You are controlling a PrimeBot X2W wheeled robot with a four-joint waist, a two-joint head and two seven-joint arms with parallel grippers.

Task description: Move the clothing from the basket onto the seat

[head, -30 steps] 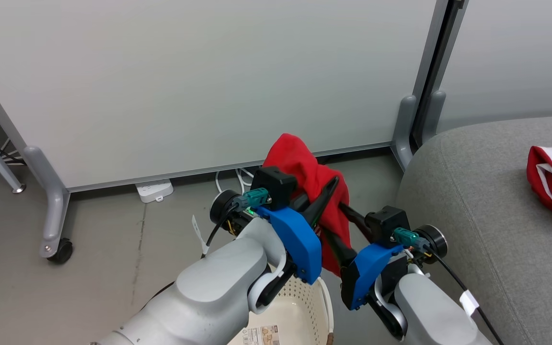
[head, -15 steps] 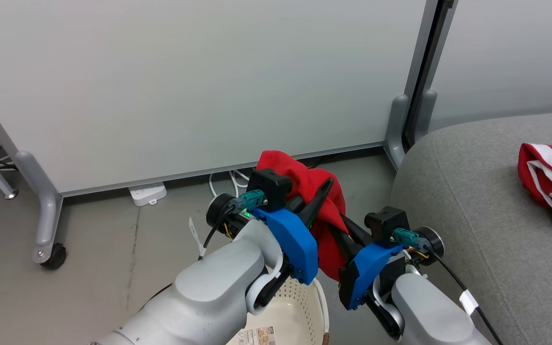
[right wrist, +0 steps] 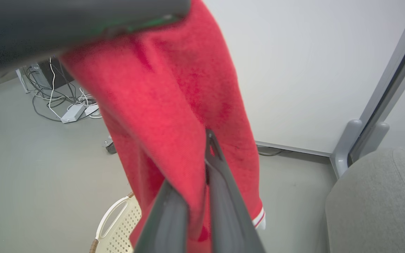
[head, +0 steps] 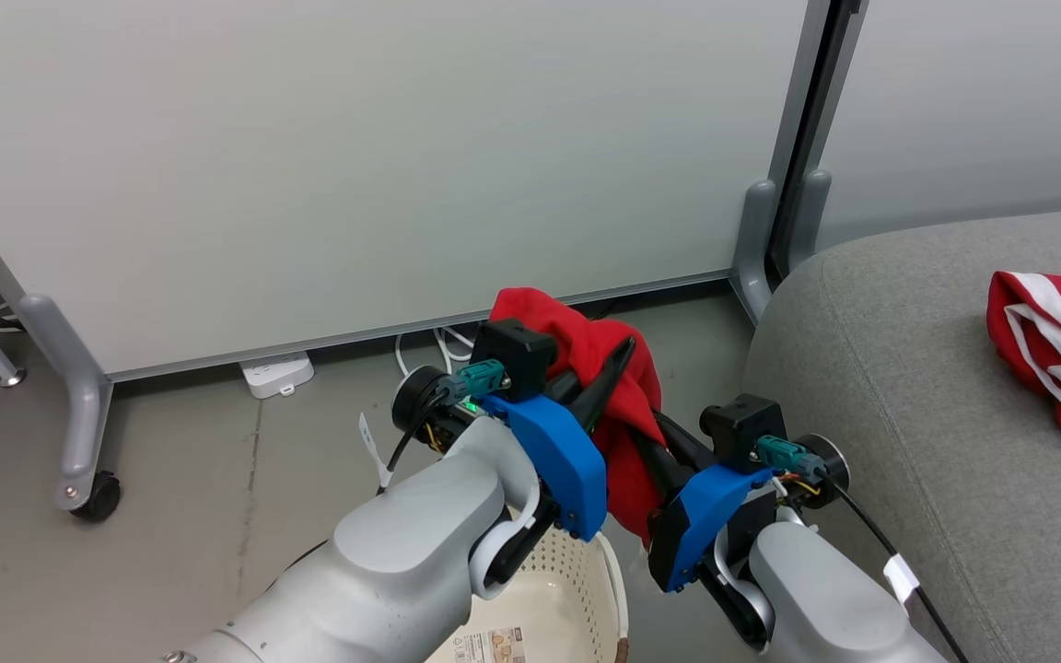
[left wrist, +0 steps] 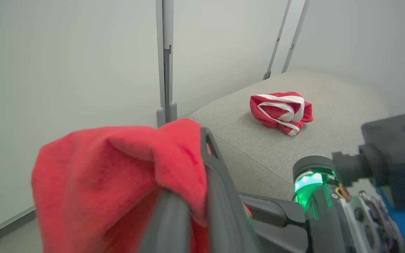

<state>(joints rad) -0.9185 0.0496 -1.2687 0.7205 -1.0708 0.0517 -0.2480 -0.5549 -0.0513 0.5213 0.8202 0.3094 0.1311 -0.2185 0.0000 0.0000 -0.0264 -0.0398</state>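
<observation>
**Above the basket: one garment lifted, one already on the seat**

At the lower edge of the head view, the basket (head: 586, 589) stands on the floor (head: 199, 497) below both forearms. The part of its base that shows carries a label and no red fabric, though the rest is hidden by the arms. Just above it, the second garment (head: 577, 322) hangs in the air, clear of the rim and short of the seat (head: 899, 424). Farther right, the first garment (head: 1051, 350) lies bunched on the cushion, well apart from its near edge. By this evidence, about half the task is done. What is left is to carry the hanging piece sideways over the cushion and let it go.

The left hand (head: 612, 373) has its fingers drawn narrow, with red cloth pinched between them and draped over one finger. The right hand (right wrist: 199, 182) is likewise almost closed, clamping a lower fold of the same piece, whose white-banded hem dangles beneath. Behind them stands a pale partition panel (head: 355, 166)
</observation>
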